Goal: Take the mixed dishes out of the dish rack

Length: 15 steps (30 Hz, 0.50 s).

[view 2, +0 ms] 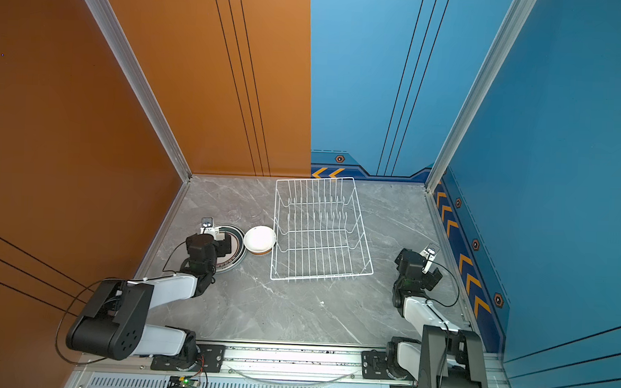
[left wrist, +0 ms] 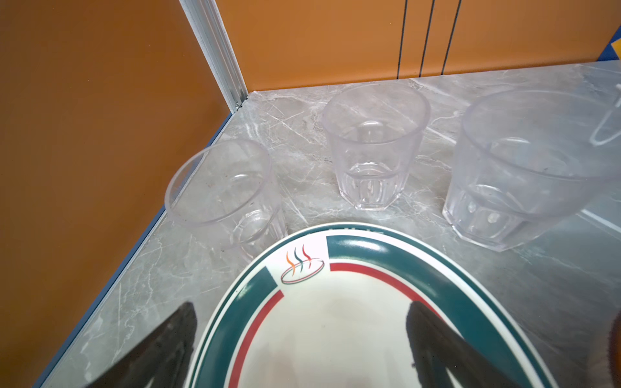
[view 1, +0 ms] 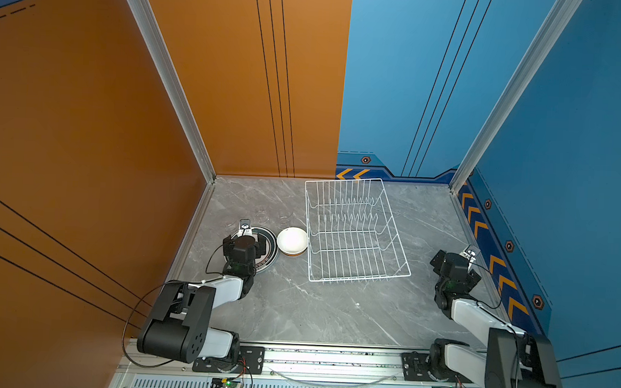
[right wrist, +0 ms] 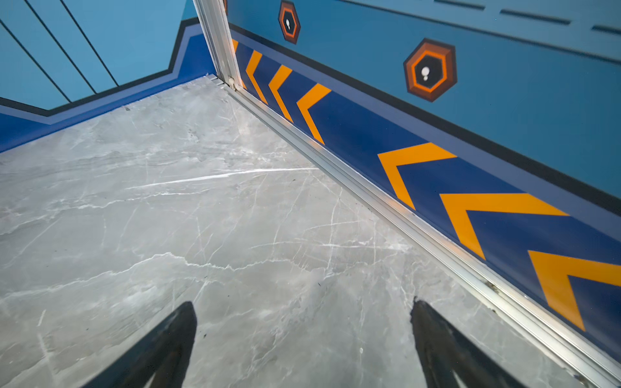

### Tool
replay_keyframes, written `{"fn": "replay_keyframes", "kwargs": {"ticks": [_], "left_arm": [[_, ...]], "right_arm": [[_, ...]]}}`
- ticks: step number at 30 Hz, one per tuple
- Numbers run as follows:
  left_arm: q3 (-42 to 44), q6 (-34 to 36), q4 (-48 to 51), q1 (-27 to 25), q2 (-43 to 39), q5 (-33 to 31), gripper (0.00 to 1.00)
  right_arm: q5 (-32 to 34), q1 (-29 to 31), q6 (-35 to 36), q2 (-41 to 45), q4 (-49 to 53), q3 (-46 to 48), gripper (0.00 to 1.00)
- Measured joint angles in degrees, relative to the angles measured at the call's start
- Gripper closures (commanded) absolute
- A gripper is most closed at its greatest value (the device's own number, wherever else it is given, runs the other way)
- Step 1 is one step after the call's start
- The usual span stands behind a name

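Left fingers (left wrist: pixel 161 349) apart over green-ringed plate (left wrist: pixel 336 329), steaming-dish logo (left wrist: pixel 302 267), right fingers (right wrist: pixel 161 349) apart above marble tabletop (right wrist: pixel 201 218).

This is a robot lab test cell: a grey marble-look tabletop (view 1: pixel 296 309) is boxed in by printed orange panels (view 1: pixel 89 120) and blue panels (view 1: pixel 574 141) held in aluminium framing (view 1: pixel 161 62). Ahead of the left gripper's (left wrist: pixel 300 304) jaws the orange panels meet at a framing post (left wrist: pixel 215 50), while a chevron-striped skirting (right wrist: pixel 470 174) runs just beside the right gripper's (right wrist: pixel 302 304) jaws. Well behind both, an aluminium rail (view 1: pixel 330 358) and exposed circuit boards (view 1: pixel 226 383) edge the table.
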<state>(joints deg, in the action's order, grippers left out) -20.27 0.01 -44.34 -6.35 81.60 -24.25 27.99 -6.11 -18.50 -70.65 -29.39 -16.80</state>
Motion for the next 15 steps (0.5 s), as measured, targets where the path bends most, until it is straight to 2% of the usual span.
{"fn": "replay_keyframes", "kwargs": {"ticks": [4, 8, 15], "left_arm": [[0.46, -0.83, -6.08, 3.8, 5.77, 4.11, 0.02], [0.46, -0.9, -8.83, 4.52, 7.5, 7.34, 0.02], [0.42, -0.9, -10.71, 4.15, 7.5, 8.0, 0.02]], "right_arm": [[-2.69, -0.22, -0.81, -7.91, -3.63, -3.8, 0.0], [-3.63, 1.99, 0.33, -9.86, -5.16, -6.21, 0.0], [-1.62, 13.09, 9.64, -14.67, -12.68, -6.84, 0.0]]}}
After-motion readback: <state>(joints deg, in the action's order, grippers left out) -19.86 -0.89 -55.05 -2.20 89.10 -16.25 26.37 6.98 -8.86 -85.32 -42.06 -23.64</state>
